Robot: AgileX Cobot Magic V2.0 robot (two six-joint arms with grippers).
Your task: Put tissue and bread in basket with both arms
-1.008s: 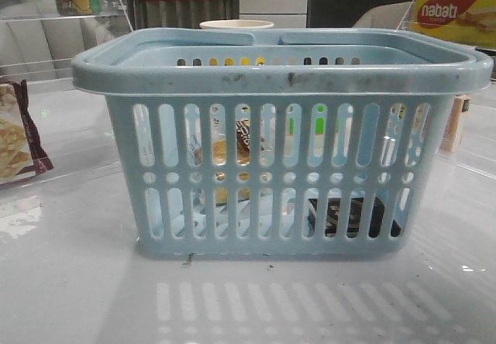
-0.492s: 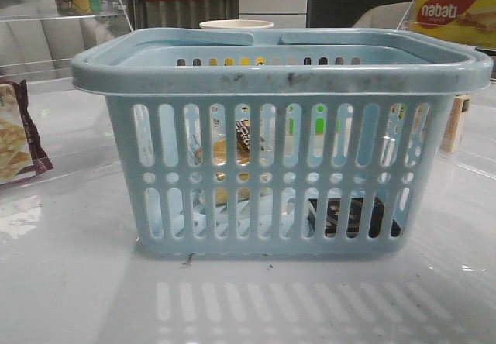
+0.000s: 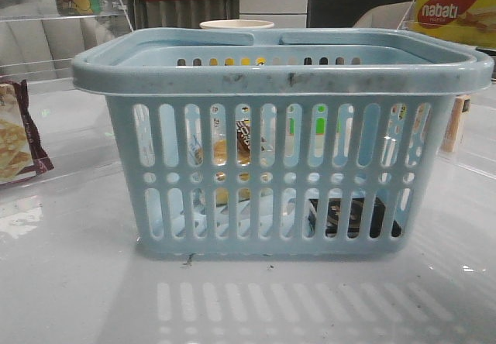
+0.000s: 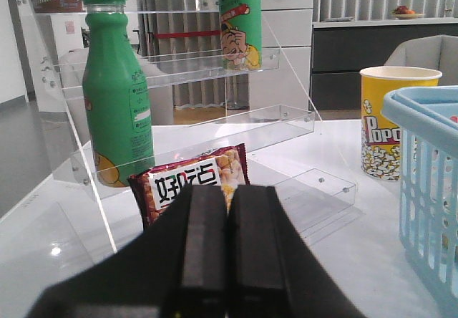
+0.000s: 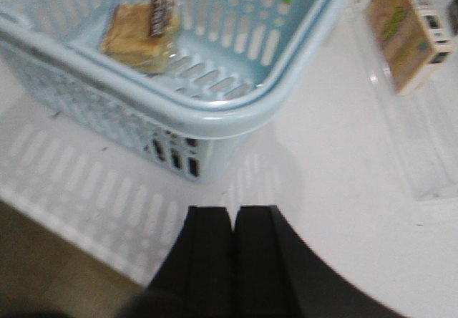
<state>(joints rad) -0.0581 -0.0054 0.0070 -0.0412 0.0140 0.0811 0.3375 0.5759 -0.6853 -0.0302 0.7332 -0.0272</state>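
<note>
The light-blue basket (image 3: 279,73) stands in the middle of the table. Through its slots I see the bread (image 3: 242,146) in its clear wrapper inside at the left, and the black tissue packet (image 3: 349,216) low inside at the right. The right wrist view shows the bread (image 5: 139,28) lying on the basket floor (image 5: 215,82). My left gripper (image 4: 227,196) is shut and empty, off to the basket's left, with the basket's edge (image 4: 422,117) beside it. My right gripper (image 5: 233,214) is shut and empty, above the table outside the basket's corner. Neither gripper shows in the front view.
A maroon-edged cracker bag (image 3: 17,139) lies at the left, also in the left wrist view (image 4: 189,178). A clear acrylic shelf (image 4: 179,67) holds green bottles (image 4: 114,96). A popcorn cup (image 4: 390,121) stands behind the basket. A yellow nabati box (image 3: 453,11) is at the back right. A small carton (image 5: 408,28) lies right of the basket.
</note>
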